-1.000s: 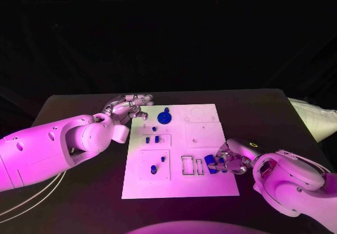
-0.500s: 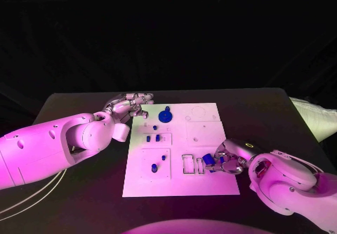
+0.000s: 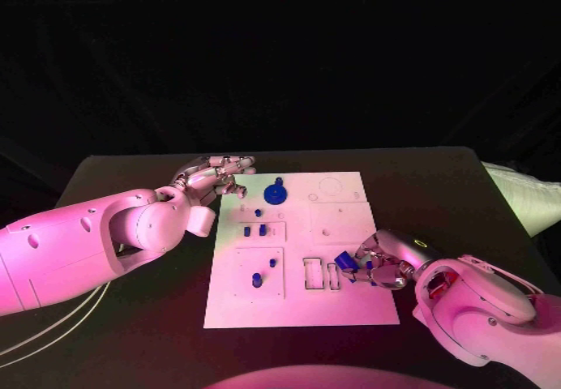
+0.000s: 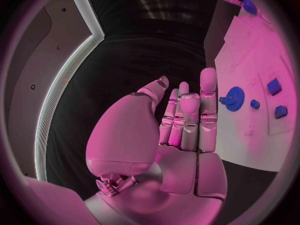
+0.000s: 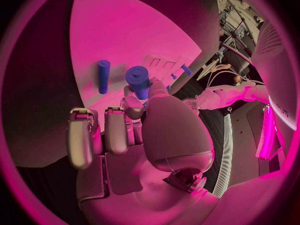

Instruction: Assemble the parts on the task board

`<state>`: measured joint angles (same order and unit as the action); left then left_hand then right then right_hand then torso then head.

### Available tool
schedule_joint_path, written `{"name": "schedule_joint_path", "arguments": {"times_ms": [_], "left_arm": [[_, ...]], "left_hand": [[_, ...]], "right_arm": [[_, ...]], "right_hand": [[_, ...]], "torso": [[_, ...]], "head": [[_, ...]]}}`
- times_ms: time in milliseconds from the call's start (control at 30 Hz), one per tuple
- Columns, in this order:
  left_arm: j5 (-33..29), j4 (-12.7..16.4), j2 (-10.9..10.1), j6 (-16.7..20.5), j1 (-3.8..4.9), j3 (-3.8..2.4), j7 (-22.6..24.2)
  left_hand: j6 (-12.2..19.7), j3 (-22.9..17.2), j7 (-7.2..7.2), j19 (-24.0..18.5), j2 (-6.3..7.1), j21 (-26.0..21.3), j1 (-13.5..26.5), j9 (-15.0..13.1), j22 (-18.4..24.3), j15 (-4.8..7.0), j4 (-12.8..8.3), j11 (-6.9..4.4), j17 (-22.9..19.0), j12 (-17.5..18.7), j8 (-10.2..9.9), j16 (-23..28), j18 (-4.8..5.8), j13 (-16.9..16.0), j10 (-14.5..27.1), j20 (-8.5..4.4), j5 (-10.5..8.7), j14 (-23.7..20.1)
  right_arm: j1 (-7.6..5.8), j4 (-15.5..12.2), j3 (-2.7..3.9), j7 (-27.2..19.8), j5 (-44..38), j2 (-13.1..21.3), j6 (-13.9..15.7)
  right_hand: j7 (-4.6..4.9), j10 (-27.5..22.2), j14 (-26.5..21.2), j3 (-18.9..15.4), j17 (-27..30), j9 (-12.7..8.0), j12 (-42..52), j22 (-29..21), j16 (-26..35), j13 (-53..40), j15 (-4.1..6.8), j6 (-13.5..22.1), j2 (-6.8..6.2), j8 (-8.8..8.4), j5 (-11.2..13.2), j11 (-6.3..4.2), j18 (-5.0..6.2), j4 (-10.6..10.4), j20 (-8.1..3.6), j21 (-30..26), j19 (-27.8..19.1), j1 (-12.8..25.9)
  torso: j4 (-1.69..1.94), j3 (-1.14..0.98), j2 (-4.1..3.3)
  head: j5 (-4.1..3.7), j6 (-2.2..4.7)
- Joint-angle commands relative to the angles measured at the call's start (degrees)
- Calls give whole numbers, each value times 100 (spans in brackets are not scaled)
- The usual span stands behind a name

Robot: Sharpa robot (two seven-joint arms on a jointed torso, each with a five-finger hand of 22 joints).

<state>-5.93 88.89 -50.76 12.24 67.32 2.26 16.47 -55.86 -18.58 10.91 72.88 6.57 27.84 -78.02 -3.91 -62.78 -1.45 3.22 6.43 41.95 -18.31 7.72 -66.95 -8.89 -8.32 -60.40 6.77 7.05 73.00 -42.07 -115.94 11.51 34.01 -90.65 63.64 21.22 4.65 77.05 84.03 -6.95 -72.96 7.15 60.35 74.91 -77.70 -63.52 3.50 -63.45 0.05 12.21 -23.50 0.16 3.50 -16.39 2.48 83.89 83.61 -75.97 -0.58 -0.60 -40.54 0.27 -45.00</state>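
The white task board (image 3: 339, 312) lies mid-table. My right hand (image 3: 383, 267) sits at its near right edge and pinches a short blue cylinder (image 3: 347, 261) (image 5: 139, 81) between thumb and finger, just right of two empty rectangular slots (image 3: 322, 274). A second blue peg (image 5: 103, 76) lies on the board beside it. My left hand (image 3: 217, 174) (image 4: 181, 120) hovers off the board's far left corner, fingers straight, holding nothing. A blue gear (image 3: 275, 193) (image 4: 235, 98) sits on the board close to it.
Small blue parts stand in the board's left panels: two blocks (image 3: 254, 230) and pegs (image 3: 271, 262) (image 3: 256, 279) (image 3: 259, 212). Bare black table (image 3: 140, 324) surrounds the board.
My right hand has crept slightly leftward over the board with the blue cylinder. The left hand has stayed put.
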Motion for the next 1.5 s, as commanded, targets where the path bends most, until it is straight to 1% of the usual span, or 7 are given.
{"name": "schedule_joint_path", "arguments": {"times_ms": [33, 267, 633, 800, 1233, 1300, 1500], "left_arm": [[37, 16, 3, -128, -5, -3, 9], [67, 20, 5, -153, -10, -3, -4], [81, 11, 27, -162, -11, -1, -26], [89, 10, 33, -160, -11, 5, -24], [94, 27, 38, -158, -11, 5, -16], [94, 29, 38, -158, -11, 5, -13], [94, 30, 43, -159, -11, 4, -10]], "left_hand": [[55, 24, -3, 3, -13, -32, -53, -1, 8, -12, -1, -1, -10, -34, 26, -4, -106, -5, 39, 39, -14, -16], [59, 23, -4, 2, -21, -38, -76, -1, 12, -11, -11, -3, -20, -43, 30, -3, -107, -6, 48, 39, -11, -21], [61, 22, -4, 2, -24, -39, -85, -1, 13, -10, -15, -4, -22, -47, 33, -3, -108, -7, 50, 38, -10, -23], [61, 22, -4, 2, -24, -39, -85, -1, 13, -10, -15, -4, -22, -47, 33, -3, -108, -7, 50, 38, -10, -23], [61, 22, -4, 2, -24, -39, -85, -1, 13, -10, -15, -4, -22, -47, 33, -3, -108, -7, 50, 38, -10, -23], [61, 22, -4, 2, -24, -39, -85, -1, 13, -10, -15, -4, -22, -47, 33, -3, -108, -7, 50, 38, -10, -23], [61, 22, -4, 2, -24, -39, -85, -1, 13, -10, -15, -4, -22, -47, 33, -3, -108, -7, 50, 38, -10, -23]], "right_arm": [[-9, -107, 13, 4, 646, 26, 778], [-18, -187, 22, 25, 874, 9, 761], [-21, -153, 22, 39, 1030, -253, -172], [-22, -143, 21, 52, 1043, -362, -471], [-23, 32, 19, 71, 878, -581, -484], [-24, 64, 19, 73, 849, -606, -471], [-29, 114, 19, 71, 757, -645, -418]], "right_hand": [[-20, 10, 309, -56, -11, 135, -39, 424, -37, -13, 46, -40, 47, 55, -299, -25, -83, -23, -12, 21, 11, 66], [-20, 13, 307, -114, -3, 159, -83, 420, -30, -13, 46, -36, 76, 45, -488, -25, -82, -30, -11, 18, 8, 169], [-17, -15, 287, -246, 83, 189, -200, 345, 38, 43, 39, -40, 54, 38, -429, -18, -63, -36, -5, -28, -38, 358], [-26, 15, 295, -300, 55, 209, -177, 359, 19, 5, 44, -55, 83, 43, -352, -24, -66, -33, -7, -21, -28, 451], [-29, 10, 293, -346, 65, 227, -214, 350, 28, 17, 46, -56, 91, 43, -254, -26, -64, -27, -9, -28, -33, 493], [-29, 4, 292, -394, 73, 242, -241, 342, 35, 23, 45, -54, 95, 42, -110, -25, -62, -28, -9, -34, -38, 544], [-11, -79, 263, -725, 195, 295, -462, 210, 140, 139, 30, -6, 91, 25, 1188, -5, -32, -30, 0, -119, -117, 1039]], "torso": [[2, 0, -2], [2, 4, -5], [12, 1, 0], [10, 16, 3], [8, 6, -7], [13, 6, -6], [7, 3, -5]], "head": [[-2, 6], [4, 2], [40, -13], [34, -8], [46, 0], [46, -1], [53, -9]]}}
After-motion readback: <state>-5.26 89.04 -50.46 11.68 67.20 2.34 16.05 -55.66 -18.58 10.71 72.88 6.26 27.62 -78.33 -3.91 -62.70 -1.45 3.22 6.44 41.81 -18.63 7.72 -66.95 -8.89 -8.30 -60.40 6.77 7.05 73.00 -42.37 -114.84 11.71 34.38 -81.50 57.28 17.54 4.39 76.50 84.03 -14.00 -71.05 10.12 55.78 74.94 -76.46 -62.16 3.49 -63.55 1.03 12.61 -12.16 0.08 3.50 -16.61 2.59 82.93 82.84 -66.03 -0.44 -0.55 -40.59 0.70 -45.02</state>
